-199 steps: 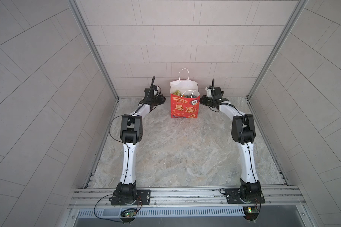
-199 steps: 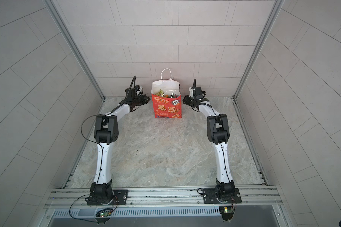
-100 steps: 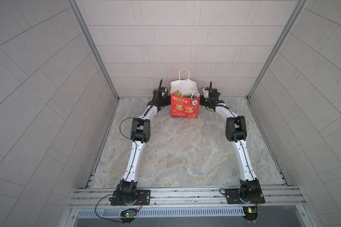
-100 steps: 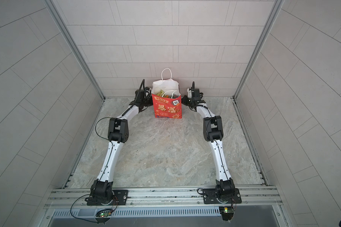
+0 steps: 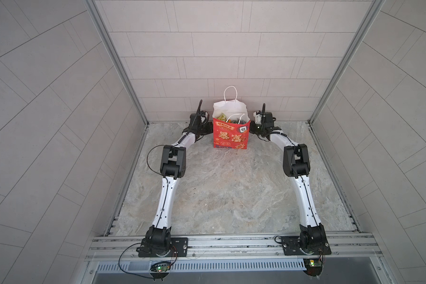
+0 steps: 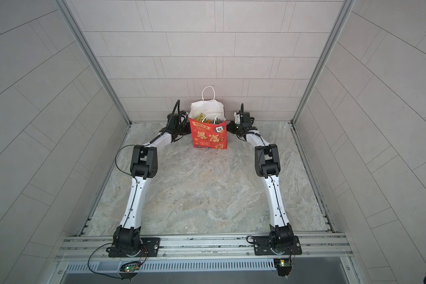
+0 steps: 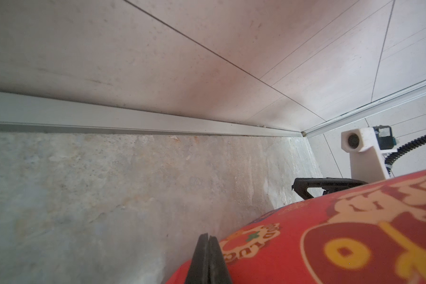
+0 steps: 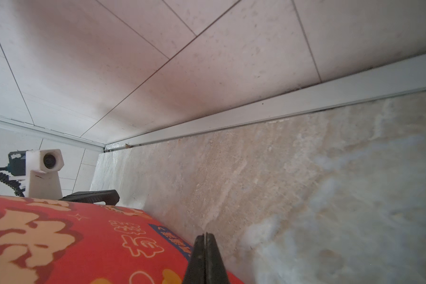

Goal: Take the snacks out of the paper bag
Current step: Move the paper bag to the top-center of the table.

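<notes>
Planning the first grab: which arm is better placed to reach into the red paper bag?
Probably left: left gripper and right gripper, both shut, flank the red paper bag, but glossy green packets sit leftward.

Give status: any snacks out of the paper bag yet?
Done: nothing; no packet lies on the table, and snacks show in the mouth of the upright paper bag. In hand: nothing; left end effector and right end effector sit shut, flanking it. Left: every packet.

The red paper bag stands upright and open by the back wall, colourful snacks inside.
</notes>
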